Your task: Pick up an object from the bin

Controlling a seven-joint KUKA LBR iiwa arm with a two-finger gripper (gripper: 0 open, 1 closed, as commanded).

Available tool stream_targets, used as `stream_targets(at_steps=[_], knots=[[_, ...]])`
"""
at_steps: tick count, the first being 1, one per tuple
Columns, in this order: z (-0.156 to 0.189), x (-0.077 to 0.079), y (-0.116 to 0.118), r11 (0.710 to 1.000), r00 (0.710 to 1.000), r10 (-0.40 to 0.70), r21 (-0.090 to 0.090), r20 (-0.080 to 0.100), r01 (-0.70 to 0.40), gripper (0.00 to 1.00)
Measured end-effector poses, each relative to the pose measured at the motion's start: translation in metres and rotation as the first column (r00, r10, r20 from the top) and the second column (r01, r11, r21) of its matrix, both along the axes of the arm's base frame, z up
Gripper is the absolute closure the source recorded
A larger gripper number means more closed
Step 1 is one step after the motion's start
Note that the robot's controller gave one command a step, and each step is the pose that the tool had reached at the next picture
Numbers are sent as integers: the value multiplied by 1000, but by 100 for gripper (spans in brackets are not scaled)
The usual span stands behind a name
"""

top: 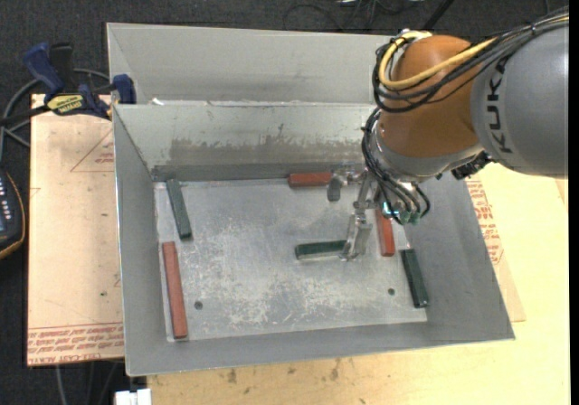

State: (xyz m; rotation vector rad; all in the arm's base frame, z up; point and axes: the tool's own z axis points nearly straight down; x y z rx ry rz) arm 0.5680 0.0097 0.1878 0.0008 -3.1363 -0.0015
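The grey metal bin (136, 213) takes up the middle of the frame, and the arm (534, 96) comes in from the right with its orange cover (425, 96) and cables over the bin's upper right part. The end effector (351, 248) reaches down to the bin floor a little right of centre. Its tip sits at the right end of a short dark green bar (317, 251) that lies nearly level across the middle of the floor. Whether the end effector is open or closed cannot be told from this angle, nor whether it grips the bar.

Just to the right of the tip, a small red bar (387, 239) lies upright in the frame. Below and to the right of that lies another dark green bar (414, 278), slanted. A red bar (310, 179) rests against the back wall, above the end effector. Well apart, on the left side of the floor, lie a dark green bar (178, 211) and, below it, a long red bar (174, 290), both running roughly top to bottom.
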Motion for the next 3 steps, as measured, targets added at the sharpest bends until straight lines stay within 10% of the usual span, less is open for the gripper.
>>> stream_targets(at_steps=[1,2,3], knots=[[-122,-26,-22,998,998,60,0,-1,-60,0],[-117,-24,-22,998,998,61,0,5,-61,100],[6,-21,-30,1000,1000,20,-1,15,-20,100]])
